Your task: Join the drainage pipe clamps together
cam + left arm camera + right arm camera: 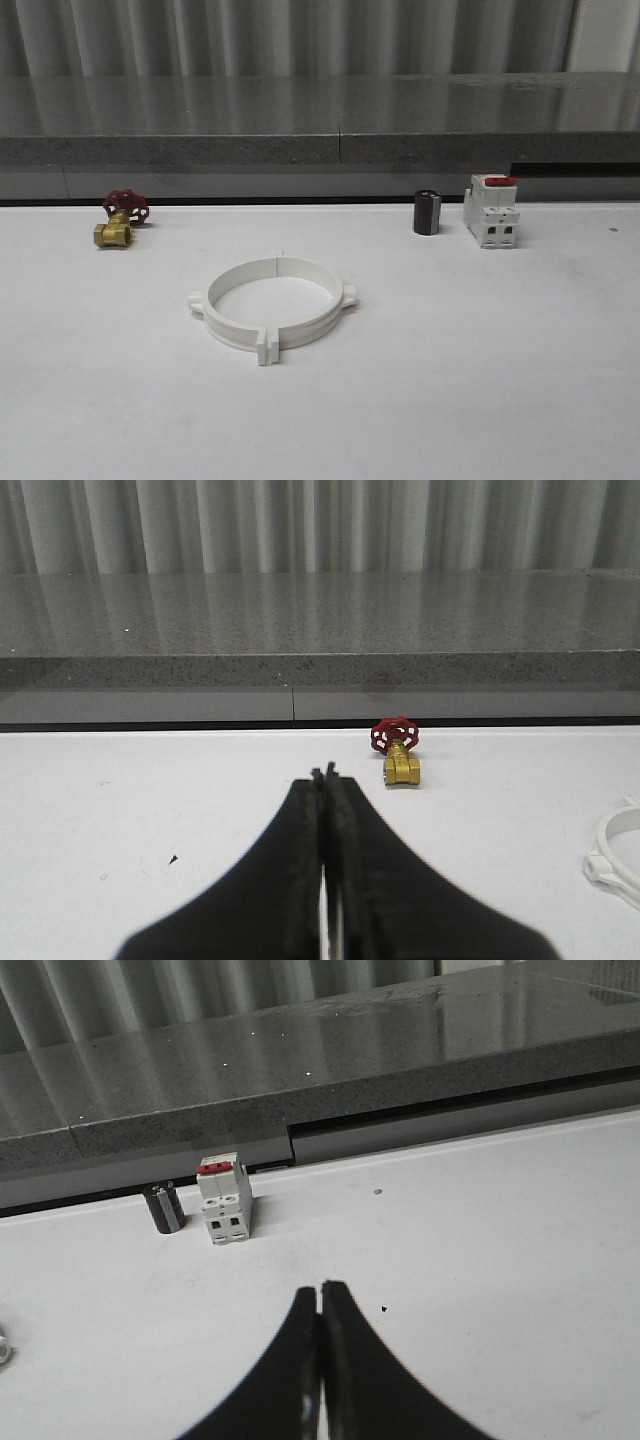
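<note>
The two drainage pipe clamps (274,306) already sat together as a ring. Both grippers, left (324,773) and right (320,1286), were closed on nothing. A bump could have split the ring.

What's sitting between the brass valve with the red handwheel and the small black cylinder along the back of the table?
Nothing: in the front view the white tabletop is bare between the brass valve and black cylinder.

Left tool (324,775) and right tool (320,1288), both closed, empty.
</note>
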